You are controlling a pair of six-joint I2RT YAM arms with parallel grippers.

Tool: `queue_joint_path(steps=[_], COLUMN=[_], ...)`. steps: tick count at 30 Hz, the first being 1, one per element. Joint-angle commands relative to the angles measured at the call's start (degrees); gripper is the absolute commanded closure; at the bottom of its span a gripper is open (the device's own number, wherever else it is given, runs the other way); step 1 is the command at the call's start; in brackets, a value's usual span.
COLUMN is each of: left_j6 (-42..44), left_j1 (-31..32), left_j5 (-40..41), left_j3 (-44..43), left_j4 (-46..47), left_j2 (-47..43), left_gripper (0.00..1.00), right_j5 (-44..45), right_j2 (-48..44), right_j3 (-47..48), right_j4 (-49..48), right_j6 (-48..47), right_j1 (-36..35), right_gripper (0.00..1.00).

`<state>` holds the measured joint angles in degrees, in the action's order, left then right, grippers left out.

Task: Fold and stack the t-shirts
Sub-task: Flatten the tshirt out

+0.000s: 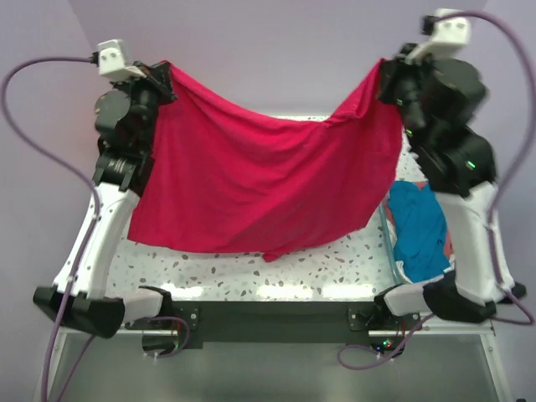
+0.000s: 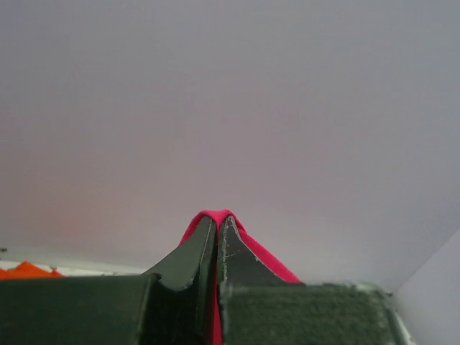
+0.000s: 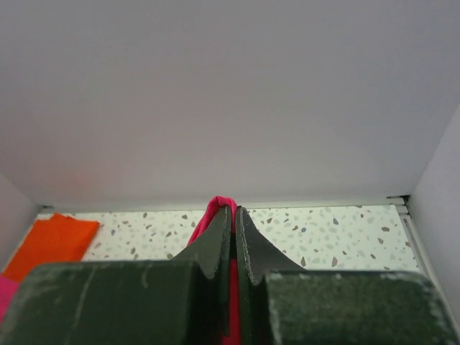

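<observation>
Jaws on both arms stand pressed together, each with a fold of red cloth pinched between the fingers. At the left gripper point(image 2: 218, 221) a small peak of fabric pokes past the tips, and the right gripper point(image 3: 233, 210) shows the same in its own view.

We hold the magenta-red t-shirt point(image 1: 268, 188) by two upper corners, high above the table point(image 1: 209, 270). It hangs between us in a deep sag, with its lower edge drooping toward the table's near side. Whether that edge touches the table we cannot tell.

We judge the shirt light, soft and wholly limp. It keeps no shape of its own and will follow whatever we do with the corners. Our hold is only a thin pinch, so a hard pull apart could slide the cloth out. Seamed places such as hem corners and shoulders should give the surest grip. We cannot make out which edge we have.

Farther out, an orange t-shirt point(image 3: 54, 244) lies flat on the table, toward its left side in the right wrist view. A teal-blue t-shirt point(image 1: 419, 226) sits bunched in the tub point(image 1: 391, 239) at the table's right end.
</observation>
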<state>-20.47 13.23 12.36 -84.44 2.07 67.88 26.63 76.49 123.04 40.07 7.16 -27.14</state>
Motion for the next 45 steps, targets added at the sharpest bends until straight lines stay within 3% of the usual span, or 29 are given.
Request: queue_joint_path(steps=[1,4,6,8,10,13,14,17,22,27,35,38,43,45], left_j6=[-0.1,-1.6,-2.5,-3.3,-3.9,-4.1,-4.1,-5.3,-6.6,-7.9,-17.3,-22.1,-30.9,-32.8], left_j1=[-1.5,-4.0,-5.4,-7.0,-8.1,-9.1,-9.3,-11.0,-13.0,-13.2,-13.2,-13.1,-12.4,-11.6], left_j5=[-0.1,-5.3,-8.5,-11.4,-13.3,-15.9,-16.5,-18.0,-18.0,-17.9,-16.7,-16.2,-13.4,-12.5], left_j3=[-0.4,-5.2,-10.1,-19.7,-31.3,-44.1,-46.1,-45.6,-30.5,-13.9,28.6,42.0,60.0,63.4], left_j4=[4.2,6.4,6.5,5.0,2.2,-0.5,-0.7,1.3,7.5,11.4,21.9,22.7,19.8,18.1], left_j2=[7.3,18.5,23.5,28.4,35.3,41.4,42.7,40.7,34.2,26.7,11.3,7.3,3.1,0.6], left_gripper=[1.0,1.0,1.0,1.0,1.0,1.0,1.0,1.0,1.0,1.0,1.0,1.0,1.0,1.0], right_j5=[-7.1,-17.2,-19.2,-19.9,-18.2,-15.6,-15.0,-13.1,-13.4,-14.2,-21.5,-25.5,-28.3,-29.2], right_j2=[11.2,22.8,28.9,37.6,39.9,33.3,28.3,24.6,20.6,10.9,-10.4,-14.5,-19.9,-22.5], right_j3=[-2.4,6.5,13.9,27.4,32.2,24.9,18.9,16.5,13.7,-11.4,-62.6,-75.5,-85.8,-86.7], right_j4=[-9.4,-9.7,-8.3,-4.2,-5.4,-15.8,-18.6,-22.6,-20.2,-22.1,-26.9,-26.7,-19.5,-17.0], right_j6=[-6.0,-0.9,1.8,4.1,4.5,4.4,4.2,2.5,0.9,3.9,18.8,23.3,27.2,27.1], right_j1=[2.6,9.0,11.7,14.0,14.6,14.7,14.8,14.8,14.8,14.8,14.5,14.5,13.1,12.5], right_gripper=[1.0,1.0,1.0,1.0,1.0,1.0,1.0,1.0,1.0,1.0,1.0,1.0,1.0,1.0])
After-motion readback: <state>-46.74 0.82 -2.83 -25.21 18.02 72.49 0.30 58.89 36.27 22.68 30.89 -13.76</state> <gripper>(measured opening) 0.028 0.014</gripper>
